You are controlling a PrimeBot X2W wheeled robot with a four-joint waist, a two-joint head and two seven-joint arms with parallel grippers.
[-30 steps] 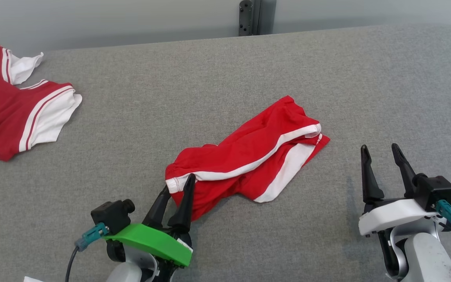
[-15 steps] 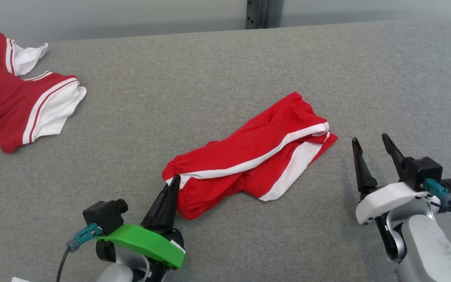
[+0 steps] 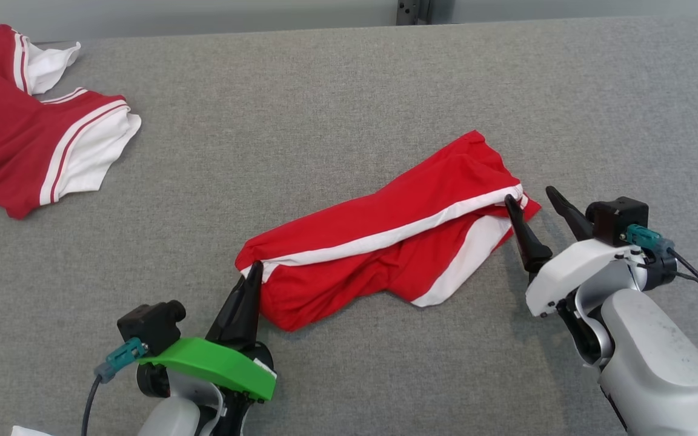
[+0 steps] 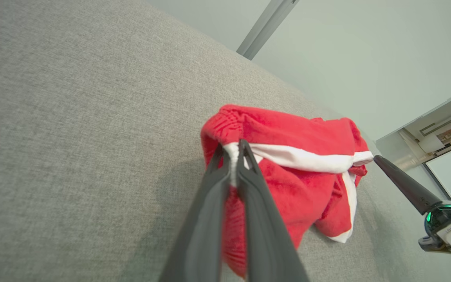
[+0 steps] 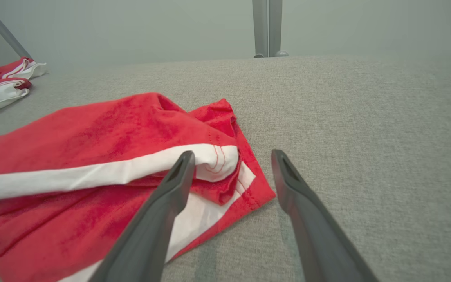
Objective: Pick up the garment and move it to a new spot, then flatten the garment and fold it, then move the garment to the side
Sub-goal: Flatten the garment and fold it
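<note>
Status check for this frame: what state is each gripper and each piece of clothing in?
Left gripper: shut, fingers pinching the red garment at its left end.
Right gripper: open, at the garment's right end, gripping nothing.
Red garment: bunched, unfolded, lying on the grey surface.
Second red-and-white garment: rumpled, lying apart at far left, untouched.
</note>
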